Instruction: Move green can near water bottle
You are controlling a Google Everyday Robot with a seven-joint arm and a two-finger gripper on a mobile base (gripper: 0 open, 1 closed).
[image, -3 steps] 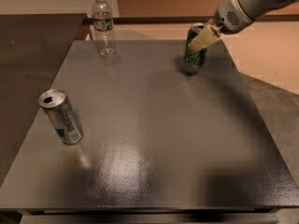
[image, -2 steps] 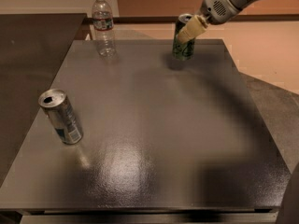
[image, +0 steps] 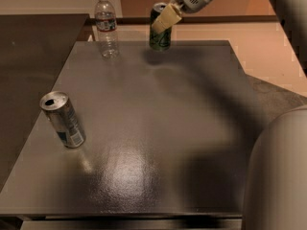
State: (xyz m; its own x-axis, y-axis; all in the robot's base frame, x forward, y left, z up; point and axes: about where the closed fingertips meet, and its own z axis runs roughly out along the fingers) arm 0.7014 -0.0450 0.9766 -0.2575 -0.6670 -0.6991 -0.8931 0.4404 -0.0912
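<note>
1. Dark grey shiny tabletop fills most of the view.
2. Cream-fingered gripper pinches the dark green mottled drink can midway along the far edge.
3. Clear plastic water bottle stands near the far-left corner, apart from it.
4. Silver label-wrapped can stands by the left edge.

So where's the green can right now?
In the camera view the green can is at the far edge of the table, held by the gripper from upper right; the water bottle stands apart to its left.
</note>
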